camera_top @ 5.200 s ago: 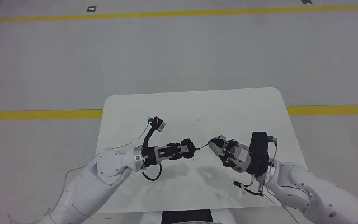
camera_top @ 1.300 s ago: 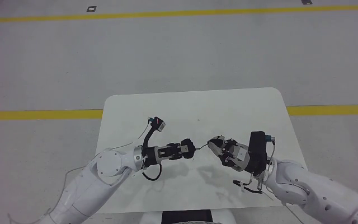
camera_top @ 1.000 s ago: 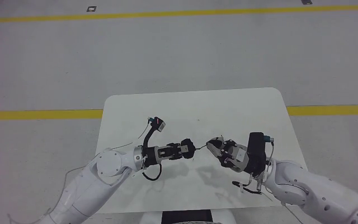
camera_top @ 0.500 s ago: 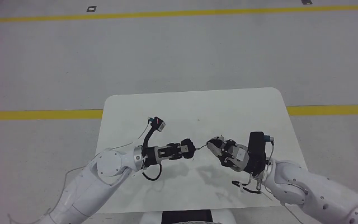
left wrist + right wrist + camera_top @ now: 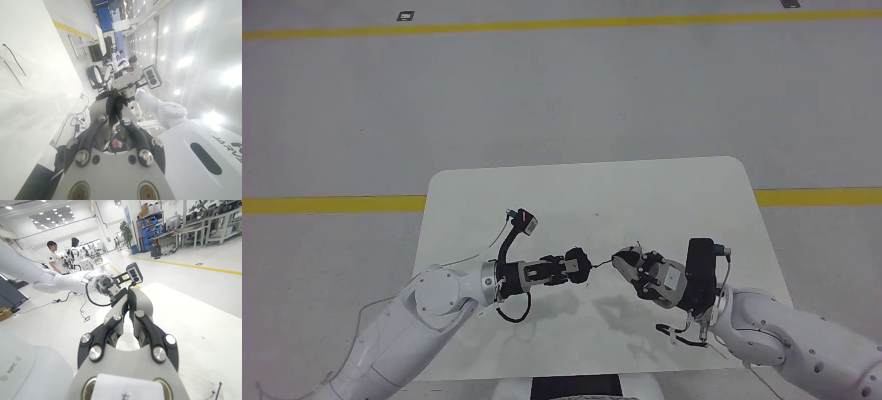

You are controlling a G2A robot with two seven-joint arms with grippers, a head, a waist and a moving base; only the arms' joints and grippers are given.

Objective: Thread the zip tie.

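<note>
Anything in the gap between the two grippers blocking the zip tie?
Nothing visible. The left gripper and right gripper face each other above the table; only the zip tie spans the gap between them.

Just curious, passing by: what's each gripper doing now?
Left gripper: jaws closed on the zip tie.
Right gripper: jaws closed on its other end.

The left gripper (image 5: 583, 263) and the right gripper (image 5: 619, 259) faced each other tip to tip above the white table (image 5: 542, 185), a little toward six o'clock from its centre. A thin black zip tie (image 5: 600, 262) bridged the small gap between them, with the left gripper at its nine o'clock end and the right gripper at its three o'clock end.
</note>
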